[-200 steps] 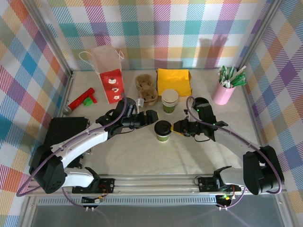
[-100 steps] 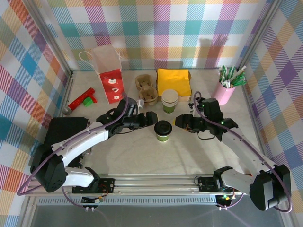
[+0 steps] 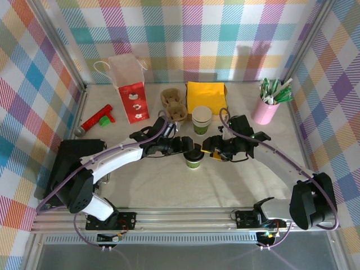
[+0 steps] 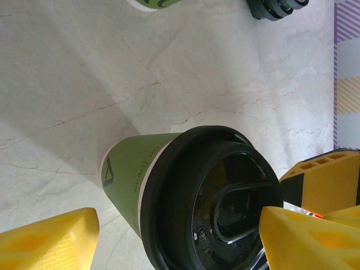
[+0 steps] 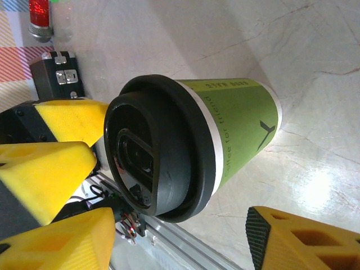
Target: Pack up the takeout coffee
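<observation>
The takeout coffee [image 3: 194, 161], a green-and-white paper cup with a black lid, stands upright mid-table. My left gripper [image 3: 188, 147] reaches it from the left and my right gripper [image 3: 207, 147] from the right, their tips meeting over the lid. In the left wrist view the takeout coffee [image 4: 169, 191] sits between the yellow fingers of the left gripper [image 4: 180, 242], open, with a gap on the left side. In the right wrist view the takeout coffee [image 5: 191, 146] lies between the spread fingers of the right gripper [image 5: 180, 242], open and apart from the cup wall.
Behind the cup stand a stack of lidless cups [image 3: 201, 119], a cardboard cup carrier [image 3: 173, 104] and yellow napkins [image 3: 206, 97]. A red-and-white paper bag [image 3: 130, 93] stands at the back left, a pink holder with sticks [image 3: 266, 108] at the back right, and a red tool [image 3: 94, 120] on the left.
The right gripper drew back from the cup, opened wider, then came in again at the lid. The left gripper came down until its fingers straddle the cup.
</observation>
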Controlling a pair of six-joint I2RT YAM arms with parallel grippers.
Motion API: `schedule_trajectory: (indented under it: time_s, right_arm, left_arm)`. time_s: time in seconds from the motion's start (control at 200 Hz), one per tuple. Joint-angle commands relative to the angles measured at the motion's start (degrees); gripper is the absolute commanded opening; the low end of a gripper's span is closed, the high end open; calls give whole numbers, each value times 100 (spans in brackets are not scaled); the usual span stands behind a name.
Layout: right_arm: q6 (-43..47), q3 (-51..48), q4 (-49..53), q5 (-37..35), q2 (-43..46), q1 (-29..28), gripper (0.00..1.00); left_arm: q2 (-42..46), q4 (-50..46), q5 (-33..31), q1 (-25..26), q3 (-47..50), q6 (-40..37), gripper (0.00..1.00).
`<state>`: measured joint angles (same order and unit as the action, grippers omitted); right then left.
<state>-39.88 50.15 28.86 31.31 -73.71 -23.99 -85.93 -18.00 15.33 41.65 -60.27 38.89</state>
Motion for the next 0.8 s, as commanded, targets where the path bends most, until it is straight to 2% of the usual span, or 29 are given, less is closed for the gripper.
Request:
schedule_trajectory:
  time_s: [0.0,0.795]
  right_arm:
    - [-81,128,84,-240,25,-84,64]
    - [26,281,201,-775,-442,-447,63]
  left_arm:
    - [19,78,-83,32,-49,-117,74]
    - [2,-28,-171,33,316,-183,65]
